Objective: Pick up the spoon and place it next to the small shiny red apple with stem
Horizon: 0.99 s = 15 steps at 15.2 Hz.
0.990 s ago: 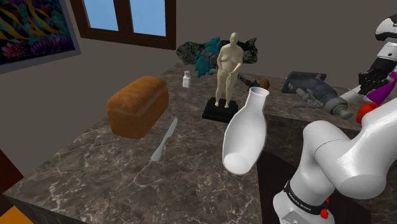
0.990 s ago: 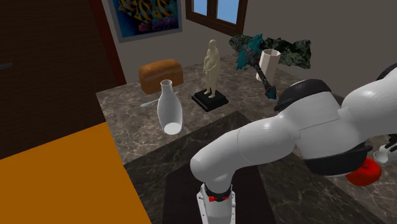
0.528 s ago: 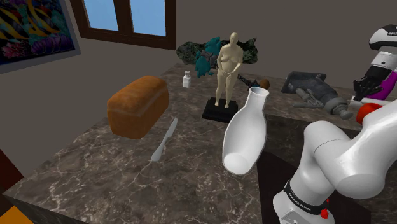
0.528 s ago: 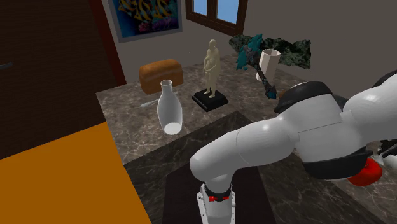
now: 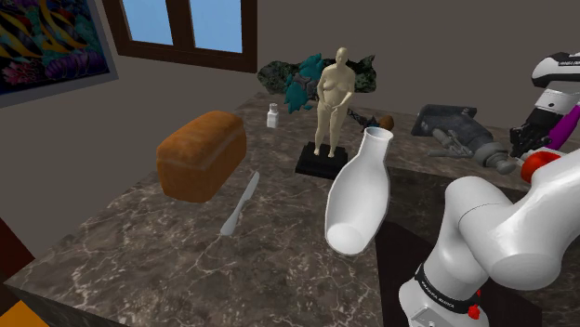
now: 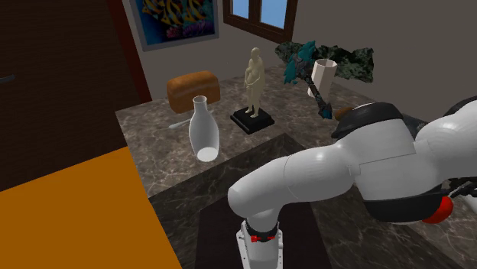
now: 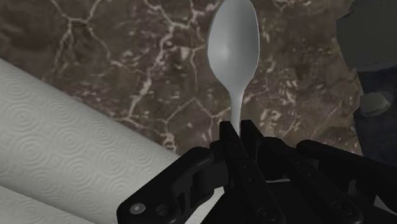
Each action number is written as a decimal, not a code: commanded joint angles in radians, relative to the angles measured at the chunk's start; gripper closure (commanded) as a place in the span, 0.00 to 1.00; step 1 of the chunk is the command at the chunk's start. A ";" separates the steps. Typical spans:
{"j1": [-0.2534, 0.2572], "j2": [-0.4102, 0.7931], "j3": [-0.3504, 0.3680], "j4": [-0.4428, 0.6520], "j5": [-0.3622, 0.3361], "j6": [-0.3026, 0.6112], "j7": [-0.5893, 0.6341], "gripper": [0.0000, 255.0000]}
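Observation:
In the wrist view my gripper is shut on the thin handle of a pale grey spoon. Its bowl sticks out beyond the fingertips over dark veined marble. The shoulder view puts the gripper at the far right, just above and beside the shiny red apple, which my arm partly covers. In the second exterior view a sliver of the apple peeks out under my forearm at the lower right.
A white paper roll lies close beside the gripper. On the marble counter stand a bread loaf, a knife, a white vase, a figurine, a small bottle and a dark grey tool.
The hand has shifted lower and toward the left in the shoulder view with the spoon. In the second exterior view my arm now covers more of the apple.

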 commanded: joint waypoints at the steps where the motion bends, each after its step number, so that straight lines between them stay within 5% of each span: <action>1: -0.001 -0.004 -0.003 -0.013 -0.004 0.013 0.003 1.00; 8: -0.001 -0.004 -0.003 -0.012 -0.004 0.013 0.003 1.00; 9: -0.001 -0.004 -0.003 -0.012 -0.004 0.013 0.003 0.00; 15: 0.015 -0.003 -0.004 0.028 0.000 -0.020 -0.002 0.00</action>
